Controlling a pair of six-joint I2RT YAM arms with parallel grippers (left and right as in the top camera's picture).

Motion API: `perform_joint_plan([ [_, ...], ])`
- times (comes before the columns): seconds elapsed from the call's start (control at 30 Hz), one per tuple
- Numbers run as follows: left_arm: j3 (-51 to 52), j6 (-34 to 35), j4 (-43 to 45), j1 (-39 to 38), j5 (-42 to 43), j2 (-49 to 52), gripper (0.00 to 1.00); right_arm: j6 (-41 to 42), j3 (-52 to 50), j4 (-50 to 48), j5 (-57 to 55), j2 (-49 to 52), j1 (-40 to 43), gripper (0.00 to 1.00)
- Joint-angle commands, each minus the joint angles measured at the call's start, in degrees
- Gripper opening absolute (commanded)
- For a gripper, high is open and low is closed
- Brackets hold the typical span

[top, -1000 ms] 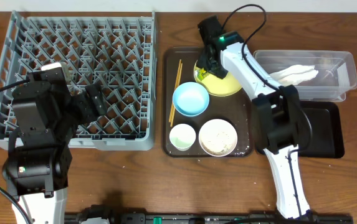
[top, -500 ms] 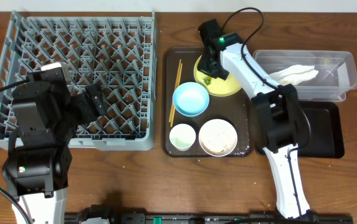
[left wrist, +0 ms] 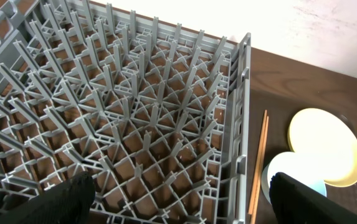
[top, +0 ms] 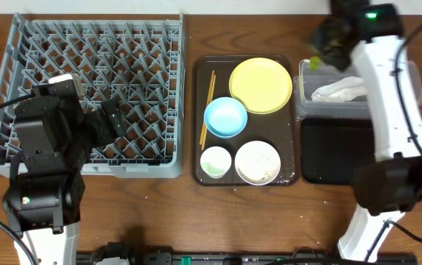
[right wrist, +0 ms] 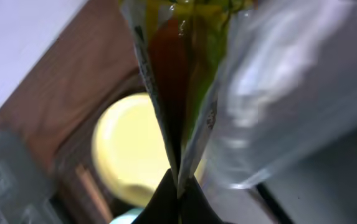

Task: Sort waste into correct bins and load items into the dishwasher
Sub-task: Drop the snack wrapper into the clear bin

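Listing contents, largest first.

1. Dish rack [top: 19, 81]: grey, pegged, unloaded. The left gripper [left wrist: 181, 202] hangs over its near right part, jaws wide apart, holding nothing.
2. Serving tray [top: 198, 118]: dark brown, just right of the rack; carries the tableware.
3. Clear box [top: 409, 92]: right of the serving tray, far side. A crumpled napkin [top: 339, 90] lies inside.
4. Black tray [top: 336, 151]: glossy, directly in front of the clear box; nothing visible in it.
5. Yellow plate [top: 261, 85]: far right of the serving tray, bare.
6. Blue bowl [top: 225, 116]: just beside the plate's near left edge.
7. White bowl [top: 258, 162]: near right corner, holding whitish scraps.
8. White cup [top: 216, 162]: left of the white bowl.
9. Chopsticks [top: 208, 107]: lying along the serving tray's left edge.
10. Snack wrapper [right wrist: 178, 81]: green and orange, pinched at one end by the right gripper [right wrist: 177, 198], jaws pressed together on it. It is held in the air over the left end of the clear box, with the plate off to one side.

Handling, wrapper: likely very light, thin and limp, with a slick film surface. A pinch on a flattened edge, as here, seems the soundest hold. It may cling to a finger or drift when let go, so a release low and well inside the box walls looks wise.
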State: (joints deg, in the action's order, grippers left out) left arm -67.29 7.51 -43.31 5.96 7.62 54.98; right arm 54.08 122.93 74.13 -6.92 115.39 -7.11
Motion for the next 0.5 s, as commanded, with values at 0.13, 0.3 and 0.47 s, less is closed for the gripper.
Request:
perform_joint_plan([
  [0.13,-1.20,0.26,0.02,0.13,0.74,0.07,0.90,12.98,-8.94,0.76,-4.22,3.80,5.20,0.02],
  [0.3,-1.20,0.26,0.02,0.13,0.74,0.07,0.90,12.02,-14.10,-4.39,-4.22,3.80,7.23,0.43],
  [0.47,-1.20,0.26,0.02,0.13,0.74,0.07,0.90,0.42,-12.50,-7.61,-2.34,2.91,7.98,0.97],
])
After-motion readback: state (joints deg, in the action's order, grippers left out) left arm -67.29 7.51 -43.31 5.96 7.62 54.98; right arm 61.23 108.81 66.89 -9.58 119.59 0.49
